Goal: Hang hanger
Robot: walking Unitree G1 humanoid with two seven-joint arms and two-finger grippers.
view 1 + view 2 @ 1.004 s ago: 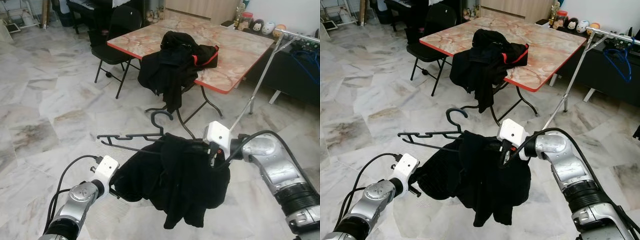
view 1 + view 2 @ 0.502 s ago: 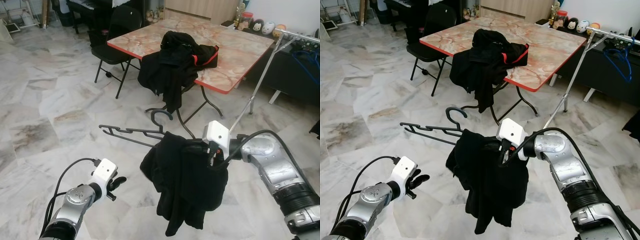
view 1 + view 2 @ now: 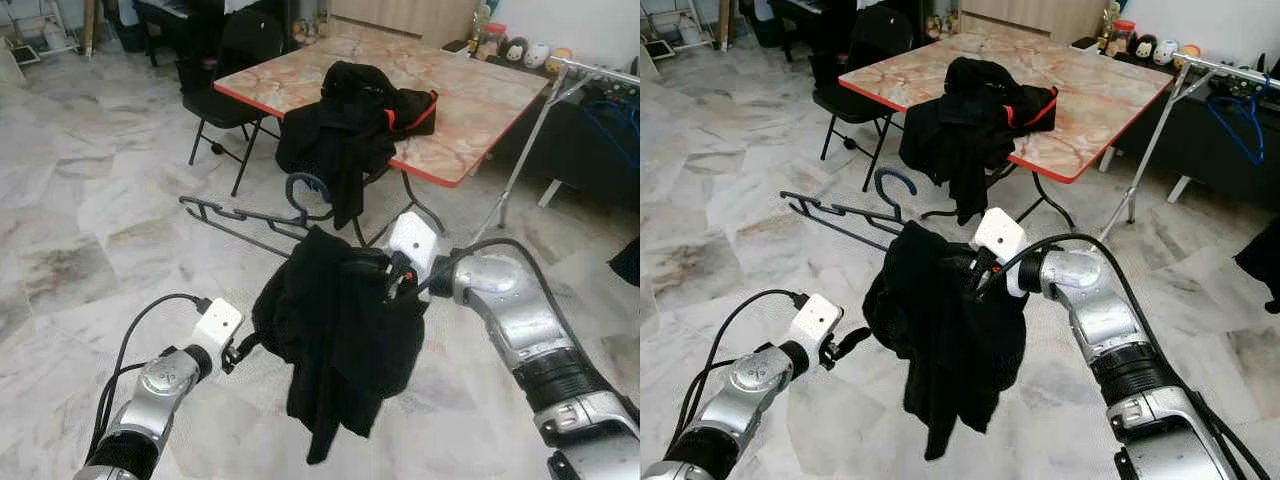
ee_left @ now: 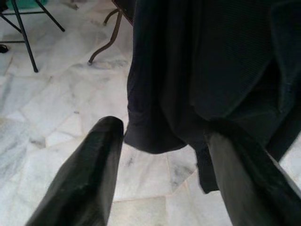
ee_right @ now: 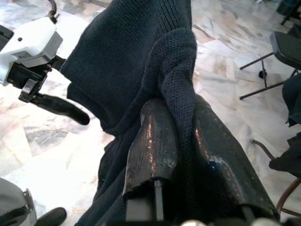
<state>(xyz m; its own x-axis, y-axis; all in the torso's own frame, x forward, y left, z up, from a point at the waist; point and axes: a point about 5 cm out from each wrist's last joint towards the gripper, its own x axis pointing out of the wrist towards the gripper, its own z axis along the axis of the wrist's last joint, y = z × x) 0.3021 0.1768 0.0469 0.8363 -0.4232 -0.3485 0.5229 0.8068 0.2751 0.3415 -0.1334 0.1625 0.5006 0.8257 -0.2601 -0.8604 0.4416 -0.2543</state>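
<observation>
My left gripper let go of the black garment about a second back, dropped away, and has now come back in. Its fingers are spread wide with the cloth's lower left edge hanging right in front of them, maybe brushing one pad, but nothing is pinched yet.

Moving across: the hanger has swung up and tilted. A second ago it lay roughly level; now its bare left arm sticks out and slopes away to my left, hook up near the middle. The garment is bunched on the right half only, sagging in a long clump toward the marble floor. So it's not properly on both shoulders, I reckon.

My right gripper is clamped tight on a fold of the knit where it meets the hanger, carrying the whole lot, and it has lifted and pulled in a bit compared with a moment ago.

Further right, the drying rack with a blue hanger on its rail is well apart from me, past the table with the clothes pile.

What it means: the load is lopsided, so I'd guess the left needs to regrab and spread the cloth before I head to the rail, or it could slide off.
</observation>
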